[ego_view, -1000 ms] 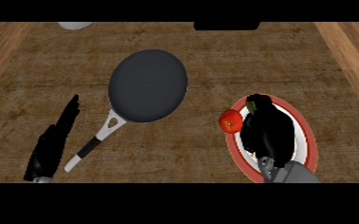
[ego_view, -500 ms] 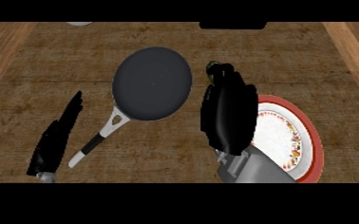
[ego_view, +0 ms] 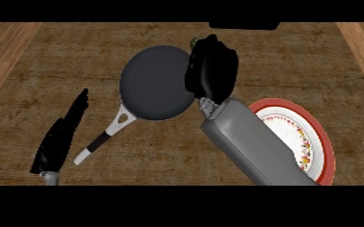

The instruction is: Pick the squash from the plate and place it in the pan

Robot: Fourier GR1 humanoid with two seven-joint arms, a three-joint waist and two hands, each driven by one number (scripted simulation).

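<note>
A squash is held over the right rim of the pan.

The black right hand (ego_view: 210,72) is curled round the squash (ego_view: 194,42), and almost all of it is hidden; only a small green tip is seen at the top of the hand, so its long way cannot be told. The hand is over the right edge of the round dark grey pan (ego_view: 156,82), whose handle points to the counter's near left corner. The red-rimmed white plate (ego_view: 323,146) is partly covered by the grey forearm. The black left hand (ego_view: 60,134) is rested near the left edge, fingers straight.
</note>
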